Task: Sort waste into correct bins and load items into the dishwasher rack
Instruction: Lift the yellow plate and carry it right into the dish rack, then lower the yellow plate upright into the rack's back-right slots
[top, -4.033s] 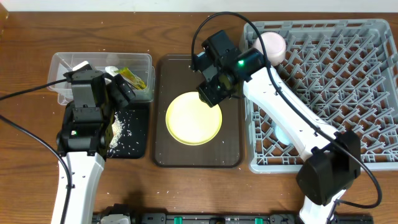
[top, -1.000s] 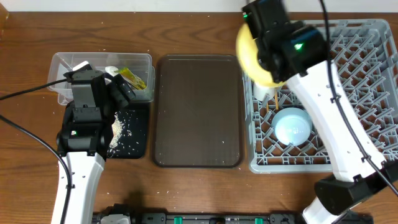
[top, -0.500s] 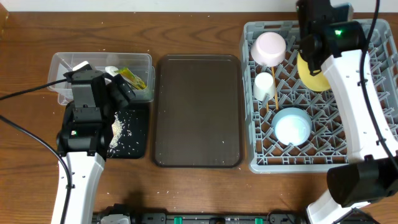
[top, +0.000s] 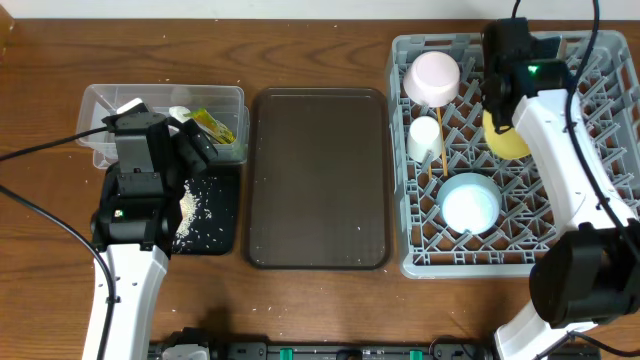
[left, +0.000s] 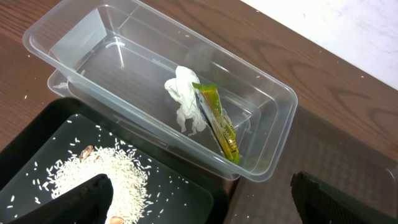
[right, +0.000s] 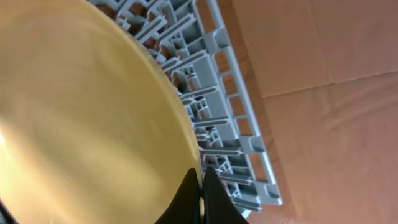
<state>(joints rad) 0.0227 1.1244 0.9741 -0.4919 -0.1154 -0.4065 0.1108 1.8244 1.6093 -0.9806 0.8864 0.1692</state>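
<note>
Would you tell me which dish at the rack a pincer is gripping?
The round yellow plate, clamped at its rim by the right pincer; the white bowl, small cup and light blue dish sit untouched in the rack.

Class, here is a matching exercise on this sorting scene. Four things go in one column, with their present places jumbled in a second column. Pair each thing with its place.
Things
1. crumpled tissue
2. rice crumbs
3. yellow plate
4. light blue dish

Places
A. gripped at its rim by the right pincer
B. lying in the dishwasher rack, free of any pincer
C. on the black tray
D. inside the clear tub

Pairs: 1-D, 2-C, 3-A, 4-B
</note>
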